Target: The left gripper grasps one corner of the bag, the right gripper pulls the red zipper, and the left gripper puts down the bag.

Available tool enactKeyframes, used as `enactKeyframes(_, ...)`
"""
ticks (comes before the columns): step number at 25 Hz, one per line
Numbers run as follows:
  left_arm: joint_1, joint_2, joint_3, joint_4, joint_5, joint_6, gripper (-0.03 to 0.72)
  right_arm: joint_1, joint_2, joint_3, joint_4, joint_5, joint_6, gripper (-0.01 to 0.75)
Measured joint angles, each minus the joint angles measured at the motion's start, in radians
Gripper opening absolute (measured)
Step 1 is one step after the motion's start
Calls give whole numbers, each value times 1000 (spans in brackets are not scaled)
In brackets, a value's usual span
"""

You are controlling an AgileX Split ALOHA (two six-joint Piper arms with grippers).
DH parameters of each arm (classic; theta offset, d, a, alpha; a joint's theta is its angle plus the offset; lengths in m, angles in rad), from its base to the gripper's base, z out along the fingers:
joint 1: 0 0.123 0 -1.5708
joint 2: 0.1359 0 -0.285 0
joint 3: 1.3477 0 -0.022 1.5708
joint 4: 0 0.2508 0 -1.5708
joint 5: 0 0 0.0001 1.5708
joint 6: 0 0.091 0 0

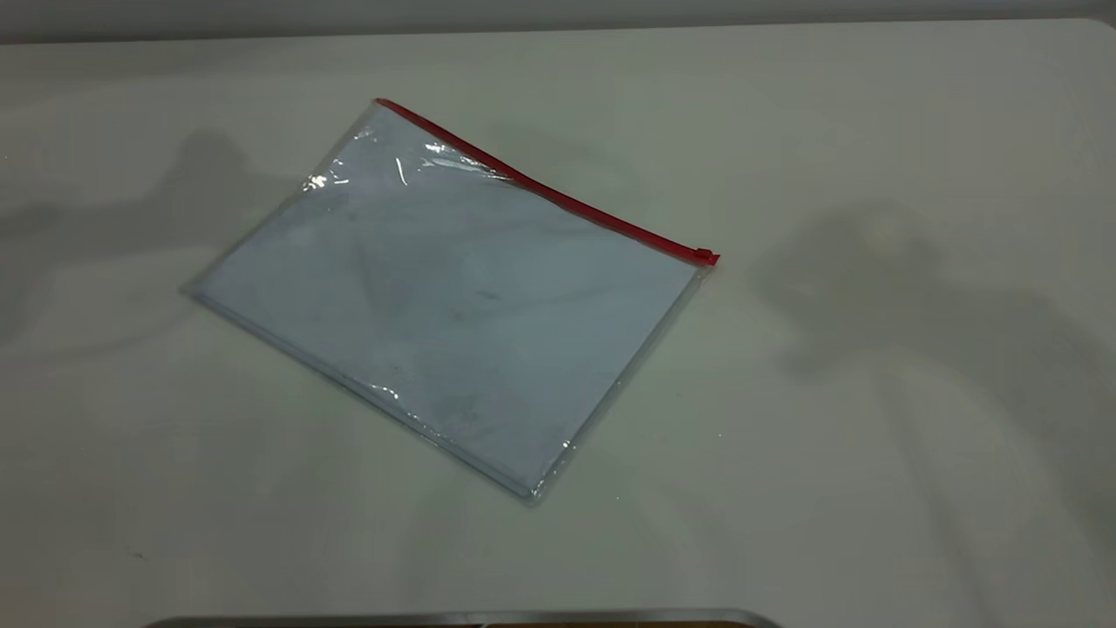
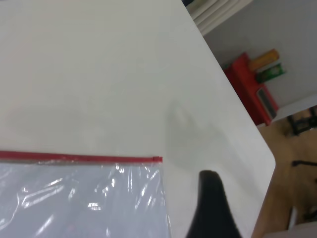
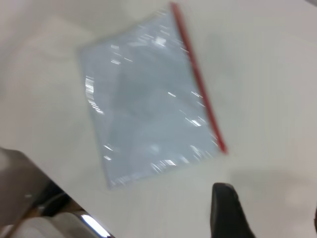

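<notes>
The bag point(image 1: 445, 296) lies flat on the white table, a clear pouch with pale sheets inside. The red zipper point(image 1: 540, 187) runs along its far edge, with the slider tab point(image 1: 704, 256) at the right end. Neither gripper shows in the exterior view, only their shadows on either side. In the left wrist view, part of my left gripper point(image 2: 218, 208) hovers beside a corner of the bag point(image 2: 157, 159) where the red zipper point(image 2: 74, 157) ends, apart from it. In the right wrist view, my right gripper point(image 3: 270, 208) is open and empty, short of the bag point(image 3: 148, 99) and the zipper point(image 3: 200, 84).
The table's rounded corner edge point(image 2: 270, 158) is near the left gripper, with a red box point(image 2: 247, 84) on the floor beyond. A metal bar point(image 1: 462, 617) lies along the table's front edge. Bare table surrounds the bag.
</notes>
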Motion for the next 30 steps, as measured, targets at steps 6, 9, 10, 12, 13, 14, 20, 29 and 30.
enactKeyframes(6,-4,-252,0,300,2,-221,521,0,-343,320,-191,5,160,454)
enactKeyframes(9,-15,-373,8,440,3,-326,518,0,-520,521,-249,5,232,454)
enactKeyframes(10,-17,-417,16,480,3,-365,518,0,-566,594,-262,5,252,454)
enactKeyframes(12,-18,-497,54,547,3,-432,518,0,-671,726,-290,5,299,454)
enactKeyframes(13,-18,-542,83,583,3,-462,518,0,-719,795,-306,-1,321,454)
enactKeyframes(14,-18,-582,113,616,3,-484,518,0,-757,850,-319,-16,348,453)
enactKeyframes(20,-20,-867,392,780,3,-585,518,0,-979,1125,-348,-124,421,453)
enactKeyframes(29,-20,-1315,863,928,-44,-635,518,0,-1061,1163,-354,-107,430,453)
enactKeyframes(30,-20,-1366,905,935,-50,-649,518,0,-1061,1163,-355,-106,430,453)
